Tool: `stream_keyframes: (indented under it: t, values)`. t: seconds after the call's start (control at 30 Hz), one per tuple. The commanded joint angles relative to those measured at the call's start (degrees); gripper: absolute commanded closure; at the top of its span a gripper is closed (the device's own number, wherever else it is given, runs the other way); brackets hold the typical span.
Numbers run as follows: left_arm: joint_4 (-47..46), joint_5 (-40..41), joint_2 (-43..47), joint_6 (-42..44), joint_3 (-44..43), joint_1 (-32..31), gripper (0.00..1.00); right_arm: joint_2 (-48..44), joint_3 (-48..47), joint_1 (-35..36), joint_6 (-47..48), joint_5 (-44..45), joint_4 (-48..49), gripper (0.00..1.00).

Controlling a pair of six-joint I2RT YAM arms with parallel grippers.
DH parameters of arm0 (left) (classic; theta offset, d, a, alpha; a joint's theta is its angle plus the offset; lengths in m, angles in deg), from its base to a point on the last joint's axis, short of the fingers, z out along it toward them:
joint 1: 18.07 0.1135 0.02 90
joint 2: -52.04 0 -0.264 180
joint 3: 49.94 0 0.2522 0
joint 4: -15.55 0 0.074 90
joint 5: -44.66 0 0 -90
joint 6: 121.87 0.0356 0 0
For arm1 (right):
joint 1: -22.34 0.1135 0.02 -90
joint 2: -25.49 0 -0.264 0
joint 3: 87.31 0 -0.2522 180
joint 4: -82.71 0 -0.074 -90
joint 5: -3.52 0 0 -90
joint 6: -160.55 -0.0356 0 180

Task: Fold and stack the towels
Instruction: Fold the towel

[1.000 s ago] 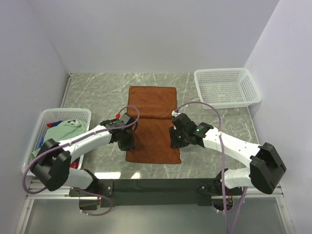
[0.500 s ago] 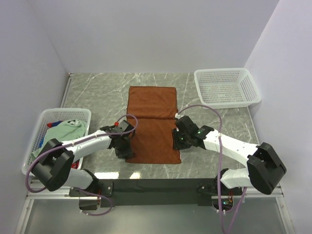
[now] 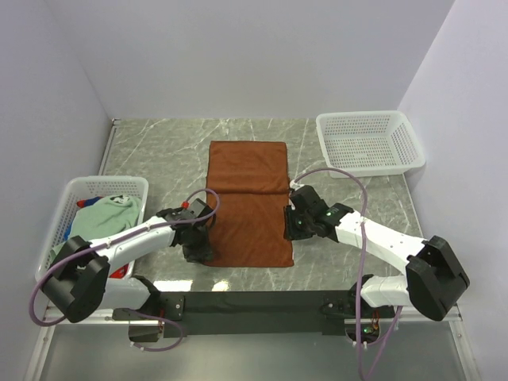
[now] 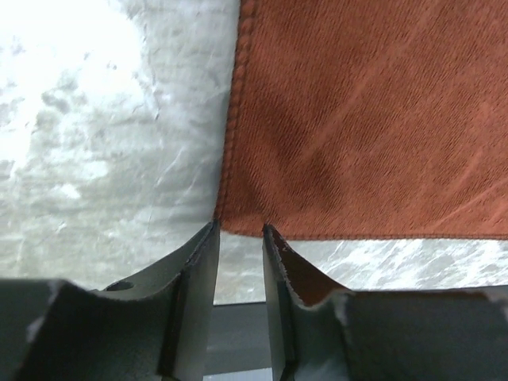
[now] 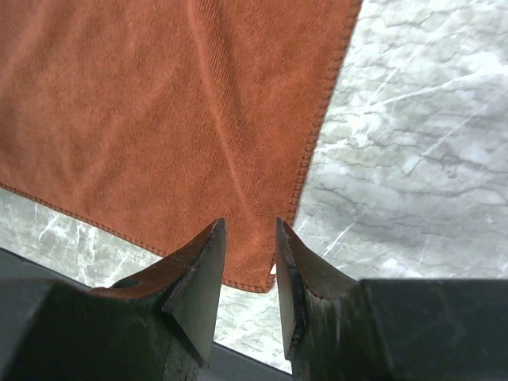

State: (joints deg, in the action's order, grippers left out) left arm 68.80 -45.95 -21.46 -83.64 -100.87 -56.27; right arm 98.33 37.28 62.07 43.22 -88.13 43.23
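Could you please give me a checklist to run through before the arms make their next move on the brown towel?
1. Rust-brown towel spread flat on the table, one crease across the middle: ok.
2. Left gripper lined up with the near-left corner: ok.
3. Right gripper lined up with the near-right corner: ok.
4. Fingers of both parted, a gap showing: ok.
5. Corners actually between the fingers, low enough to pinch: cannot tell.

left basket (image 3: 107, 180), right basket (image 3: 369, 147), marble (image 3: 159, 151) between
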Motion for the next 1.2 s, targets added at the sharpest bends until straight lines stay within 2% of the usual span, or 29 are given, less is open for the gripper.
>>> stream_keyframes:
  t: [0.0, 0.07, 0.1, 0.23, 0.27, 0.3, 0.43, 0.57, 0.67, 0.8, 0.97, 1.07, 1.17]
  values:
    - [2.61, 0.43, 1.86, -0.18, -0.97, -0.21, 0.63, -1.91, -0.63, -1.31, 1.31, 1.12, 1.63, 0.61]
    - [3.75, 1.99, 2.12, 0.09, -1.94, -0.13, 0.57, -2.26, -0.89, -1.84, 2.02, 0.95, 1.81, 0.61]
    - [4.11, 2.36, 2.30, 0.35, -3.86, -0.04, 0.51, -2.52, -1.41, -2.02, 2.37, 0.69, 1.98, 0.61]
    - [6.92, 6.22, 2.65, 2.98, -10.63, 0.40, 0.36, -2.70, -4.40, -3.86, 5.17, 1.21, 1.20, 0.61]
    - [7.18, 7.01, 2.31, 4.82, -13.43, 0.92, 0.34, -2.53, -5.89, -4.39, 5.88, 1.21, 1.02, 0.61]
    - [7.01, 8.06, 1.95, 5.97, -14.59, 3.02, 0.27, -2.00, -6.51, -5.09, 6.58, 1.21, 1.02, 0.61]
    - [1.93, 7.02, -1.82, 12.12, -20.74, 12.16, 0.20, 0.98, -10.73, -10.01, 9.75, 0.42, 1.89, 0.61]
    - [-3.88, 8.86, -11.89, 18.09, -32.48, 17.97, 0.18, 4.32, -15.90, -13.88, 10.54, -1.16, 3.74, 0.61]
    - [-7.13, 9.74, -21.23, 20.21, -42.33, 20.87, 0.22, 7.05, -18.63, -15.29, 10.63, -2.30, 5.50, 0.61]
    - [-9.68, 9.48, -33.71, 21.71, -55.79, 23.86, 0.33, 10.38, -19.79, -15.20, 9.06, -3.18, 10.14, 0.61]
    - [-12.85, 7.37, -49.69, 25.30, -74.14, 24.57, 0.45, 12.50, -19.17, -15.29, 7.64, -5.47, 14.28, 0.61]
    - [-15.13, 7.02, -55.96, 26.98, -80.23, 24.57, 0.50, 13.64, -18.73, -15.12, 7.64, -7.40, 15.34, 0.61]
    - [-17.59, 7.19, -59.83, 27.60, -82.36, 24.57, 0.53, 14.52, -18.38, -15.20, 8.26, -8.19, 15.52, 0.61]
